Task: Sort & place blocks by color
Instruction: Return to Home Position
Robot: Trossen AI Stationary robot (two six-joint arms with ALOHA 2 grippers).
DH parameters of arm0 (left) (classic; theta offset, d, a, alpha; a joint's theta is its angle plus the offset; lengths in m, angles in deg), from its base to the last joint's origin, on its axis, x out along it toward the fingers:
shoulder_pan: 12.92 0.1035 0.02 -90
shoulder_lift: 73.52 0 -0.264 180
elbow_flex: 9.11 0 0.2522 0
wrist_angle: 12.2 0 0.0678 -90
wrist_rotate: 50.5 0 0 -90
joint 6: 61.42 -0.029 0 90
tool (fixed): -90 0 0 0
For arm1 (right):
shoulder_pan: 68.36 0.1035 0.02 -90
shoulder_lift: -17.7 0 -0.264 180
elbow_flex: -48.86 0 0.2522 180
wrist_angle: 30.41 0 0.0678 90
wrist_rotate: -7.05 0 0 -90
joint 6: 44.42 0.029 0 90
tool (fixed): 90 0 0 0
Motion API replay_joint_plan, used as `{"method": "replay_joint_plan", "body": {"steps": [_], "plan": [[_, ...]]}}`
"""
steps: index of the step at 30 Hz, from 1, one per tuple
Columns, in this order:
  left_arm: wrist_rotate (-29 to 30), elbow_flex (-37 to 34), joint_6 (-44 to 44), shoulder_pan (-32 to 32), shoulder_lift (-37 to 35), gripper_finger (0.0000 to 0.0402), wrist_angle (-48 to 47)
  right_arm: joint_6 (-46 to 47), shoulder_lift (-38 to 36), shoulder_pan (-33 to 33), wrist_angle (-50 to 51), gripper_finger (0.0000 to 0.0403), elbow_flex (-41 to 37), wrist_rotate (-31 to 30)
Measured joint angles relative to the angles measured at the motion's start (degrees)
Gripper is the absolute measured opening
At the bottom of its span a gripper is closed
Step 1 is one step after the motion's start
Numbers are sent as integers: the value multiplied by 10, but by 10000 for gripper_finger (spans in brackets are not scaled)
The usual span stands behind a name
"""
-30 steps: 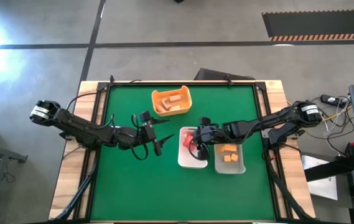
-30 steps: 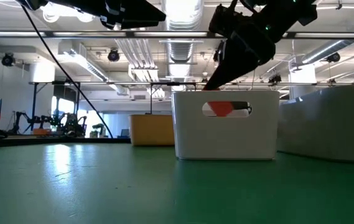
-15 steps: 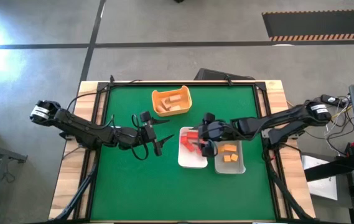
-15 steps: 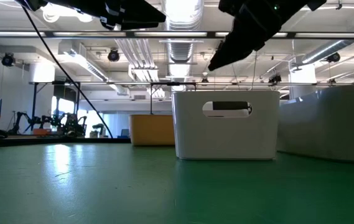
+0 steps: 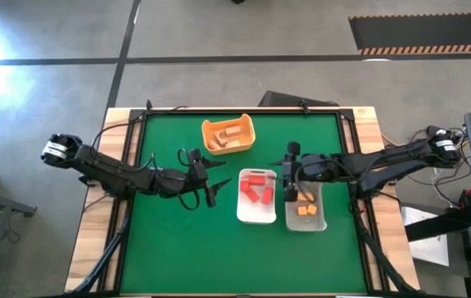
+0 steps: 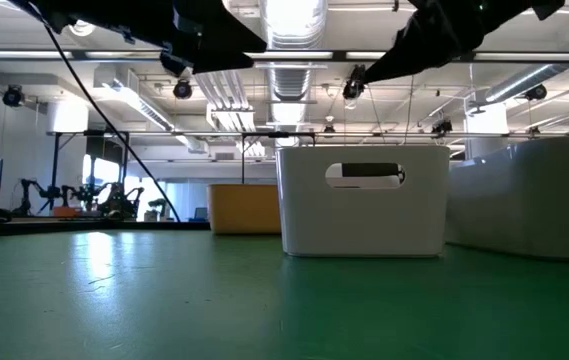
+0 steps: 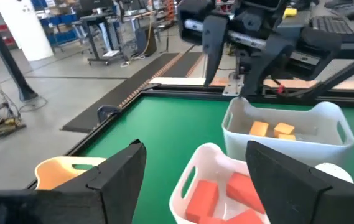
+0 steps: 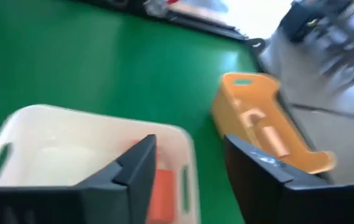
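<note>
green mat (image 5: 169, 240) from above: we see red blocks (image 5: 257, 186) in the white tray (image 5: 243, 213), orange blocks (image 5: 305, 209) in the clear tray (image 5: 322, 222), tan blocks (image 5: 231, 135) in the yellow tub (image 5: 210, 128). low: workshop hall (image 6: 114, 180) behind. wrists: left gripper (image 7: 194, 152), right gripper (image 8: 189, 146) agape, empty.

Grey concrete floor (image 5: 53, 99) filling my overhead view, dark tape lines (image 5: 218, 59) across its top, black striped-edge mat (image 5: 421, 31) upper right, ceiling ducts (image 6: 294, 75) and bright strip lights (image 6: 294, 15) topping my low view, cluttered benches (image 6: 84, 205) far left.

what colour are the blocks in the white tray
Red. The blocks in the white tray show best in the high view.
</note>
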Motion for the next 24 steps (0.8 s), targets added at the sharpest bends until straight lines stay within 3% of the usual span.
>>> {"method": "replay_joint_plan", "body": {"steps": [6,8,11,13,18,21,24], "plan": [[-83,0,-68,67,-12,200,-1,-80,-71,-62,-71,89,-50,-5],[-153,1,-106,110,-18,171,-7,-110,-93,-98,-94,59,-63,19],[-303,1,-150,192,-47,123,-29,-143,-124,-166,-103,20,-75,93],[-386,-3,-171,252,-77,90,-64,-157,-144,-214,-105,12,-84,136],[-497,-26,-161,386,-146,14,-121,-153,-183,-331,-134,9,-126,232],[-558,-54,-116,428,-175,7,-115,-126,-196,-397,-165,9,-151,259],[-560,-77,-91,442,-204,6,-109,-105,-207,-442,-166,9,-162,320]]}}
